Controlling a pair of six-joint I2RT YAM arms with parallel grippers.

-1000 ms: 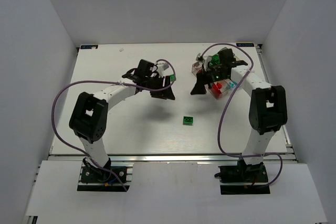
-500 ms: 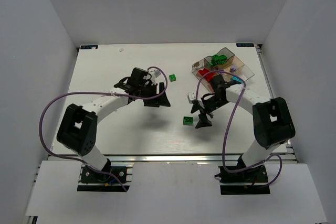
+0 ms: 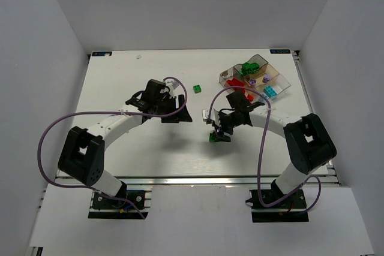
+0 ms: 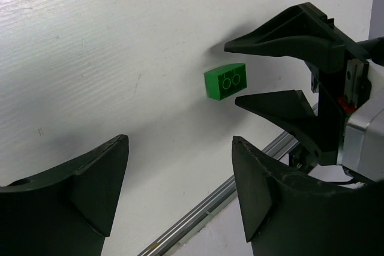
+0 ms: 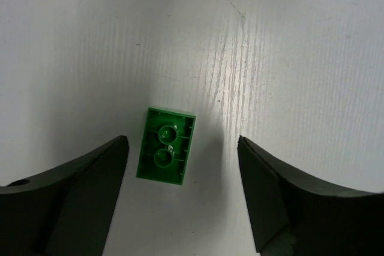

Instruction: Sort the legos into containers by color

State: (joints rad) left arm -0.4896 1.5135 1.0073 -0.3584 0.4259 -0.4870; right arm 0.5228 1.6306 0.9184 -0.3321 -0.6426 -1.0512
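I had the right tool (image 5: 181, 142) hanging over the counter (image 3: 138, 142) with its jaws released and spread, one finger on either side of a green brick (image 5: 166, 145). Neither finger touched the brick. In the wrist view the brick lay flat on the counter between the fingers, nearer the left-hand finger in that picture and turned a little out of square with the jaws. The face with two round marks pointed up at the camera.

The left tool (image 3: 178, 114) was also released and carried nothing. It hovered well to the left, with its own camera looking across at the same brick (image 4: 225, 81) and at the right tool (image 4: 234, 71) around it. A second green brick (image 3: 197, 89) sat on the counter farther back. The tray (image 3: 284, 83) stood at the far right with green, red, blue and pale purple pieces already in its compartments.

I judged the step in hand to be picking up the straddled brick. To do it well, I reckoned the right tool should shift sideways until the brick sat midway between the fingers. A slight wrist turn would then set the pads flat against its long sides. After that it should lower until the tips nearly met the counter and close slowly. An off-centre close would likely push the brick or spin it out of the jaws.
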